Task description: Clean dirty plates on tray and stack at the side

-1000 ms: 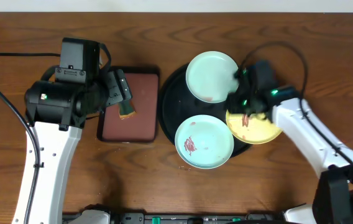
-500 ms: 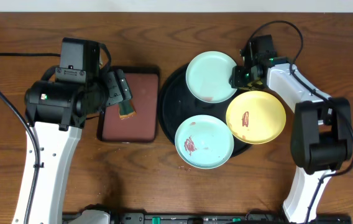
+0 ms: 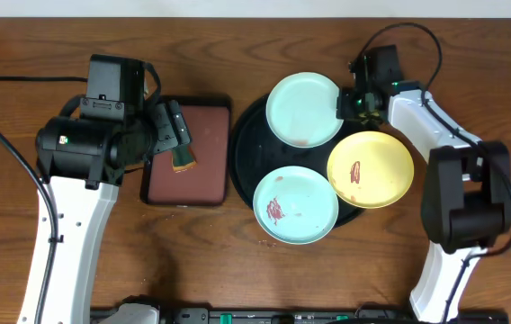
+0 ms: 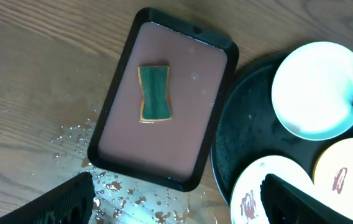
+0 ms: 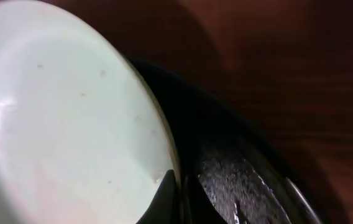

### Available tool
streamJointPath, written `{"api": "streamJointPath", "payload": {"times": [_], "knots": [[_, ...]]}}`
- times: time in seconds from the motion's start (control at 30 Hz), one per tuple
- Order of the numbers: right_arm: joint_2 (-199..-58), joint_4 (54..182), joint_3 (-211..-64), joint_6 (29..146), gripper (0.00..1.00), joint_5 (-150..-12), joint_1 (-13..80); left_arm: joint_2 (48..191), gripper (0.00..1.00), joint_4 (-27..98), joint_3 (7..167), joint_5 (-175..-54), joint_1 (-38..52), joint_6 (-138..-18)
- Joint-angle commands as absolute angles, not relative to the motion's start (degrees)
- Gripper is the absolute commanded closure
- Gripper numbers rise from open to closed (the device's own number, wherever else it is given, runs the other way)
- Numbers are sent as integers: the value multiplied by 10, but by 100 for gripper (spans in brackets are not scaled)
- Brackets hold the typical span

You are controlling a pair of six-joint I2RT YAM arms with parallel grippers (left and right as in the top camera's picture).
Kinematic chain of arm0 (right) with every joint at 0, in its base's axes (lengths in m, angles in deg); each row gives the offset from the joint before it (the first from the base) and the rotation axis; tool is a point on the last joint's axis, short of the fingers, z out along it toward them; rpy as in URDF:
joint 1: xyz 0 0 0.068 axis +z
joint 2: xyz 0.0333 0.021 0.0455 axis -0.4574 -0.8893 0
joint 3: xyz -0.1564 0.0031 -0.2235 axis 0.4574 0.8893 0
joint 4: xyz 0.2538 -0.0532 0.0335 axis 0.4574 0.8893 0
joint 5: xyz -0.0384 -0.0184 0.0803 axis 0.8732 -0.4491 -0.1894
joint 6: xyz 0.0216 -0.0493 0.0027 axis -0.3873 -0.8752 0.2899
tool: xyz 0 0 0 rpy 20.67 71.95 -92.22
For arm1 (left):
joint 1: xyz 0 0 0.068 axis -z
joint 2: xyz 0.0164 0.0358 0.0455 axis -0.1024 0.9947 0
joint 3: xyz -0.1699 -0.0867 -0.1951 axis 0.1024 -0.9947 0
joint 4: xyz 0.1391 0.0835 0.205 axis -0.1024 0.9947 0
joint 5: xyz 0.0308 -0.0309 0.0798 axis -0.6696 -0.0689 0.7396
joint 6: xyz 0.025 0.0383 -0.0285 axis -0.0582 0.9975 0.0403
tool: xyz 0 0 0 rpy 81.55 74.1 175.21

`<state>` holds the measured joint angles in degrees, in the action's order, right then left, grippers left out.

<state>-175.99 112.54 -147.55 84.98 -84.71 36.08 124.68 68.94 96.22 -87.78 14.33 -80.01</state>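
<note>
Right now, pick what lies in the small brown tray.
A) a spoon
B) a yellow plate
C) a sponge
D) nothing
C: the left wrist view shows a green sponge with tan edges lying flat in the brown tray, with nothing else in it.
</note>
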Motion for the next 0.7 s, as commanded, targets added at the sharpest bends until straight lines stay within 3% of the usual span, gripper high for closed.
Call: {"api": "streamJointPath", "payload": {"times": [0.0,0.3,0.67], "knots": [[-1678,1131,-1487,841,99,-823,368,1245,14,692,967,-879,142,-796],[-1582,1130,-1487,781,99,-770,460,1245,14,692,967,-879,142,-796],[-1621,952,-1487,629,99,-328,706,1245,14,692,967,-879,142,-796]]}}
